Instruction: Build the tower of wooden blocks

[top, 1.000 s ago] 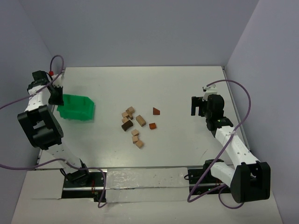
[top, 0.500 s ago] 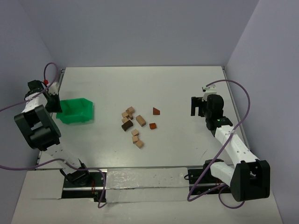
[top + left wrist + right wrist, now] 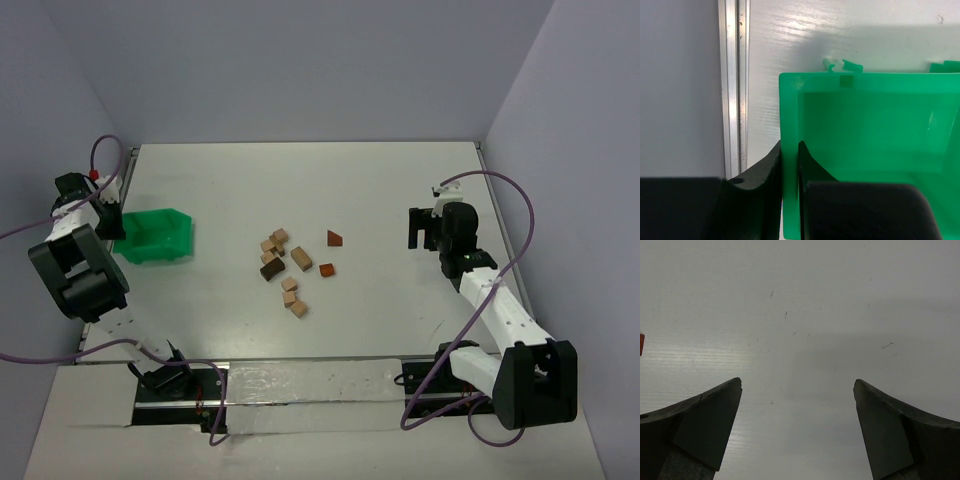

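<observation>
Several wood blocks [image 3: 283, 262] lie loose and flat in the middle of the table: tan pieces, a dark brown one [image 3: 271, 268], a reddish cube [image 3: 327, 269] and a reddish wedge [image 3: 334, 238]. No tower is in view. My left gripper [image 3: 112, 222] is far to the left of them, shut on the left wall of a green bin [image 3: 155, 237]. In the left wrist view that gripper [image 3: 790, 145] pinches the thin wall of the bin [image 3: 875, 125], one finger inside and one outside. My right gripper [image 3: 425, 227] hangs open to the right of the blocks. The right wrist view shows this gripper [image 3: 797, 382] over bare table, with a red sliver [image 3: 641, 344] at the left edge.
The bin stands close to the table's left edge, where a metal rail [image 3: 735, 90] runs along the side wall. Purple cables loop from both arms. Grey walls close the table on three sides.
The left gripper has drawn the green bin leftward toward the table's left edge. The right arm and the blocks have not moved.
</observation>
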